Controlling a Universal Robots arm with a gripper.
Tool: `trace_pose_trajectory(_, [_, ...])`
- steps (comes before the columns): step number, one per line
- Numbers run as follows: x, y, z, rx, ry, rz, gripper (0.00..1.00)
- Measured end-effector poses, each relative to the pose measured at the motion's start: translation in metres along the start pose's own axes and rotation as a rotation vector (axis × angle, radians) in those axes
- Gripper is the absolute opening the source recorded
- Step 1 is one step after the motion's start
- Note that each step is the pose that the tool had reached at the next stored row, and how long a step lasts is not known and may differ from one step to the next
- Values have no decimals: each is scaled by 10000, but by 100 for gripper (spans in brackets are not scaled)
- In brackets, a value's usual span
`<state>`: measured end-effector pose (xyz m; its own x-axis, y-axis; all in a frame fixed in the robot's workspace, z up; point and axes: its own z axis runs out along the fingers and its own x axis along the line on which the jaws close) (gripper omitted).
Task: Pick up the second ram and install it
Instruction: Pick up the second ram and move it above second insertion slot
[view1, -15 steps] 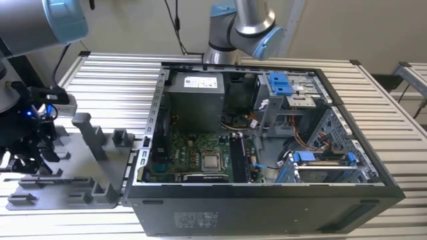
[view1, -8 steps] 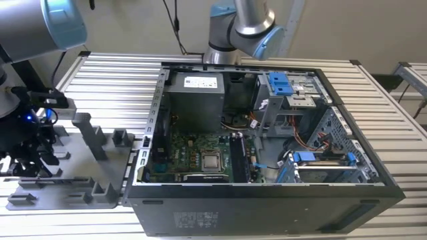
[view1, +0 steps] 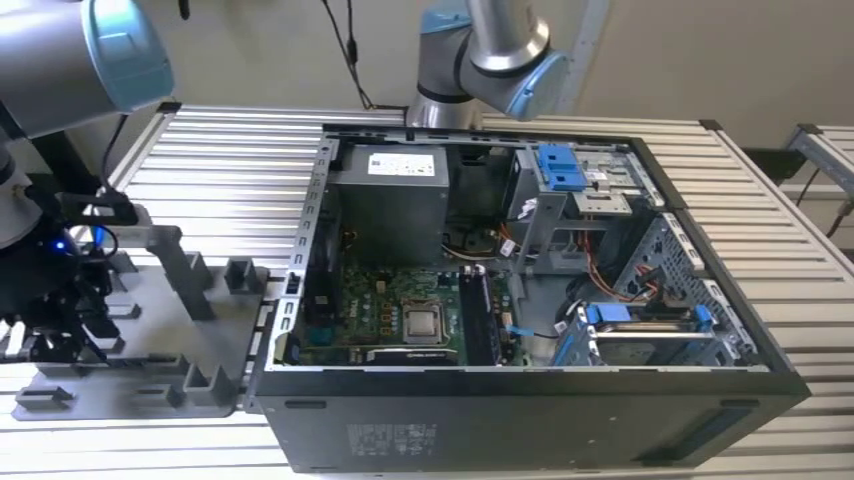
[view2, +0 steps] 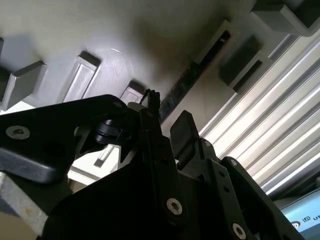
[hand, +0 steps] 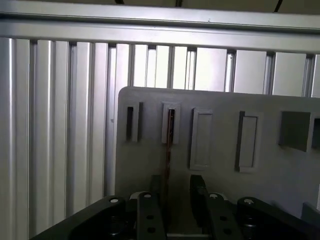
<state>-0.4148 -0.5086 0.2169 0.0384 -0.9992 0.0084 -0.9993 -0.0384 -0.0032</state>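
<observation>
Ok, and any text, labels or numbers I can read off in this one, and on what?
Nothing reads clearly enough to quote.
On the power supply, a white sticker: print too small.
On the computer case, a pale print block: too small.
On a blue panel in the second wrist view: letters cut off and blurred.
On the second ram, standing in the grey holder: no label legible.

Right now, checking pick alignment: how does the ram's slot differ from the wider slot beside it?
The ram's slot holds the dark ram on edge; the wider slot is bare. The ram's slot lines up with the gripper; the wider slot sits off to one side. Both are raised grey frames on the holder plate.
</observation>
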Motion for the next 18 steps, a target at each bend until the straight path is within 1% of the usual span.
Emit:
trace_pose_trajectory(7, [39,4,71,14,0,2,38])
trace_pose_trajectory(14, [42,8,129,31,3,0,38])
trace_pose_trajectory(18, [40,27,161,42,1,1,38])
